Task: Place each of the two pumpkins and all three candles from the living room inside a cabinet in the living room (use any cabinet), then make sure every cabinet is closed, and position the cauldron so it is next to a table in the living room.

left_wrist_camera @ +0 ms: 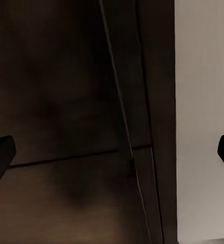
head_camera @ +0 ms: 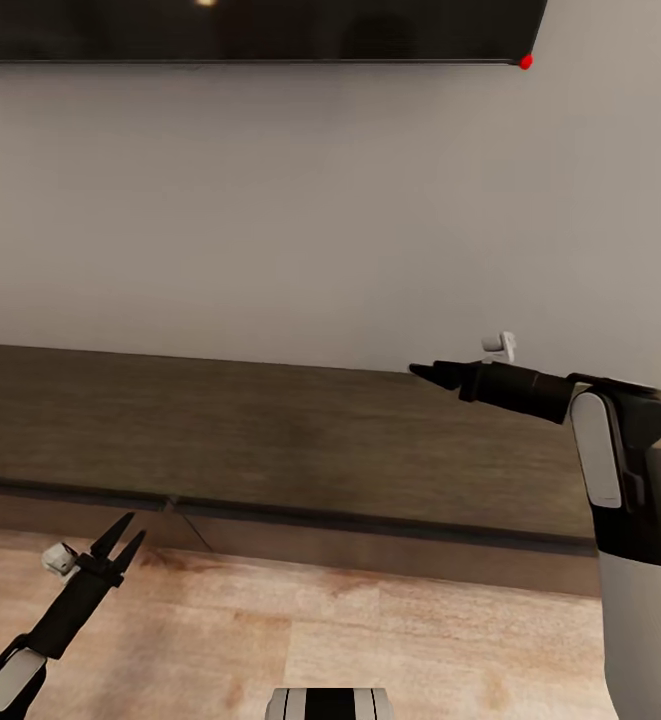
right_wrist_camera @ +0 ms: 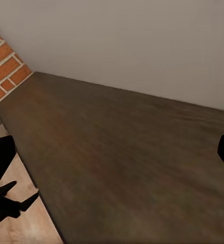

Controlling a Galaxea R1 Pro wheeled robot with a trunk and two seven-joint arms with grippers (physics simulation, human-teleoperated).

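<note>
The cabinet (head_camera: 270, 440) is a long low dark-brown unit running along the white wall, its top bare and its flat fronts flush. My left gripper (head_camera: 136, 525) hangs open low in front of it, near a seam between two fronts (head_camera: 175, 507). The left wrist view shows that gripper (left_wrist_camera: 112, 152) open, facing the dark cabinet front (left_wrist_camera: 56, 101). My right gripper (head_camera: 420, 372) hovers above the cabinet's top towards the right. In the right wrist view this gripper (right_wrist_camera: 112, 157) is open and empty over the cabinet top (right_wrist_camera: 122, 152). The pumpkins, candles, cauldron and table are out of view.
A black wall-mounted screen (head_camera: 250, 30) hangs above the cabinet. Red brickwork (right_wrist_camera: 5, 61) stands past the cabinet's far end. Pale wooden floor (head_camera: 370, 640) lies between my base and the cabinet.
</note>
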